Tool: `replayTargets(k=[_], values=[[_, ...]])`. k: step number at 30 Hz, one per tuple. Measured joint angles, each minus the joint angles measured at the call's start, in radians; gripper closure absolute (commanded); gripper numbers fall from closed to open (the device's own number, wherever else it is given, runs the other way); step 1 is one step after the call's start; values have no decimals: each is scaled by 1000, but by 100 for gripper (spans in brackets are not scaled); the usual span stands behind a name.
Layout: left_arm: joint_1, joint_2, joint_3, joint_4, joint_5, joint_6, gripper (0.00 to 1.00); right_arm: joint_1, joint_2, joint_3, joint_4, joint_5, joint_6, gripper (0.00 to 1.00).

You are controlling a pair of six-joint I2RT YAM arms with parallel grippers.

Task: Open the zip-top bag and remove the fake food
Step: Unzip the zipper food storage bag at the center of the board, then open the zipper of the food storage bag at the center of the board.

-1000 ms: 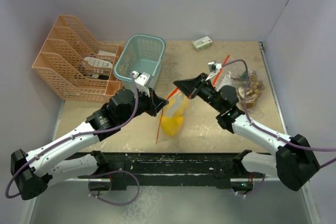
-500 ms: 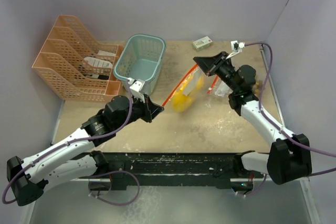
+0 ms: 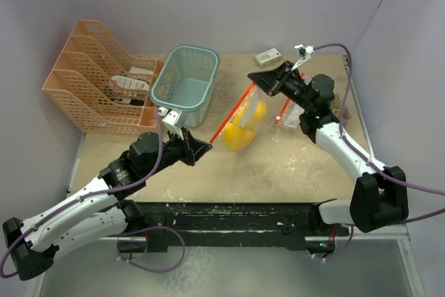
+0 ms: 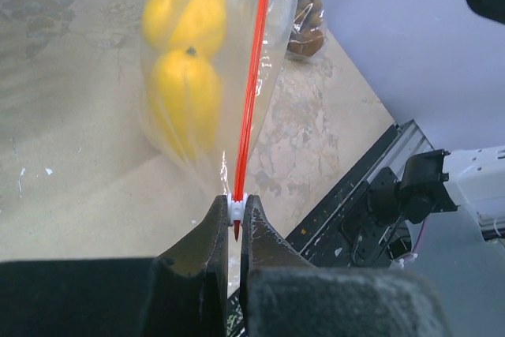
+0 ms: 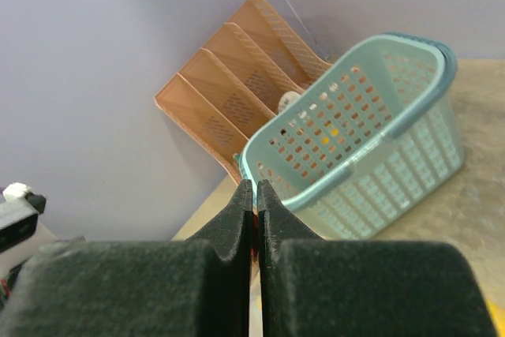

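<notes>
Two sets of fingers hold a clear zip-top plastic bag (image 3: pixel 245 119) stretched between them over the beige surface (image 3: pixel 278 172). The left fingers (image 4: pixel 213 234) are pressed together on the small white slider (image 4: pixel 235 209) at the near end of the bag's red zip strip (image 4: pixel 252 76), which runs away from them as one thin taut line. The right fingers (image 5: pixel 237 219) are likewise closed, pinching the far end of that strip, with only a sliver of red showing between them. From above, the strip slants from the left fingers (image 3: pixel 197 147) up to the right fingers (image 3: pixel 264 80), and the bag hangs below it. Inside the bag sit glossy yellow toy fruits (image 4: pixel 183 53), one above the other in the left wrist view, bunched in the bag's lower part; whether the bag's bottom touches the surface cannot be told. A second clear plastic bag (image 3: pixel 290 110) lies beside the right arm, with brownish toy pieces (image 3: pixel 339 110) partly hidden behind that arm. Behind the left arm stands a teal perforated plastic basket (image 3: pixel 184 81), just beside an orange plastic file rack (image 3: pixel 90 81). A small white-green box (image 3: pixel 268 55) lies at the far edge of the surface.
</notes>
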Motion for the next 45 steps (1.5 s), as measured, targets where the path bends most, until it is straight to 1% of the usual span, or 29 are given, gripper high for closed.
replayTargets(k=[5,8,13,17,18,20,22,23,24,26,30,32,34,35,36,38,40,41,45], values=[[0,31,2,-29,3,0,98,111,72,117,-14,63,-66,100],[0,63,14,-59,9,1,98,169,121,154,3,89,-76,100],[0,54,61,-122,20,5,96,208,169,167,6,130,-79,100],[-1,43,91,-116,23,5,97,204,160,154,-2,163,-86,99],[-1,48,91,-108,24,4,98,200,152,143,-6,174,-91,92],[-1,72,89,-88,33,3,99,186,131,108,-20,192,-99,70],[-1,111,77,-51,47,0,99,171,102,56,-39,215,-110,51],[-1,135,69,-36,54,-2,99,164,83,26,-58,234,-120,44],[-1,158,60,-23,61,-3,99,159,61,-1,-88,260,-134,40],[-1,198,43,-2,76,-4,99,152,2,-46,-169,320,-166,35],[-1,247,28,38,102,-5,99,150,-196,-114,-322,442,-240,33],[-1,257,28,61,110,-6,99,150,-310,-142,-371,494,-265,34],[-1,271,28,91,120,-6,99,150,-423,-167,-413,540,-282,38],[-1,282,28,106,127,-6,99,150,-474,-182,-428,554,-290,44],[-1,293,28,119,131,-7,99,150,-517,-198,-442,570,-296,54],[-1,316,28,142,139,-7,99,150,-583,-226,-471,587,-309,69],[-1,339,28,158,150,-8,99,150,-617,-244,-492,586,-312,81],[-1,349,28,166,154,-12,99,150,-622,-254,-497,576,-311,84],[-1,381,28,200,169,-21,99,151,-593,-281,-519,503,-307,90]])
